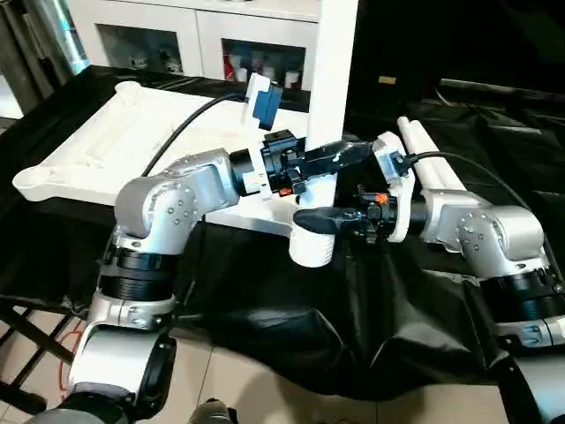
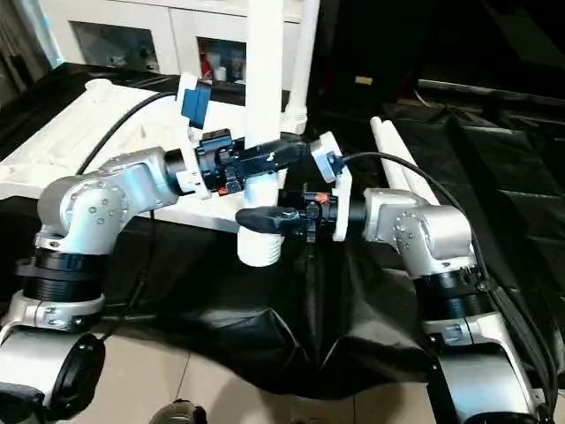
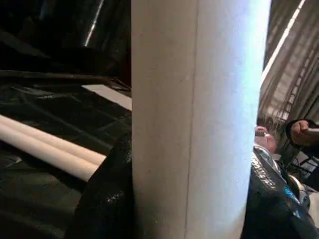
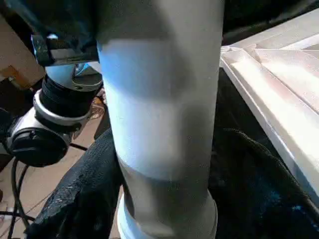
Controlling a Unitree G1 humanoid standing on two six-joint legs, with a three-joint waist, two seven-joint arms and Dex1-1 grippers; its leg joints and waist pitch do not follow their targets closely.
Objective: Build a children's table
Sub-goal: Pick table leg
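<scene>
The white tabletop (image 1: 88,150) lies underside up on a black-covered bench. One white leg (image 1: 334,62) stands upright in its near right corner socket (image 1: 311,247). My left gripper (image 1: 349,155) is shut on that leg above the socket; its black fingers (image 3: 104,199) press both sides of the leg (image 3: 194,119). Just above the socket, my right gripper (image 1: 325,218) stands open with its fingers (image 4: 79,199) on either side of the leg (image 4: 159,109), and a dark gap shows on one side. A second upright leg (image 2: 305,62) rises behind.
Two spare white legs (image 1: 433,159) lie side by side on the black cloth to the right of the tabletop. A white glass-door cabinet (image 1: 203,40) stands behind the bench. Black cloth hangs over the bench's front edge above a tiled floor.
</scene>
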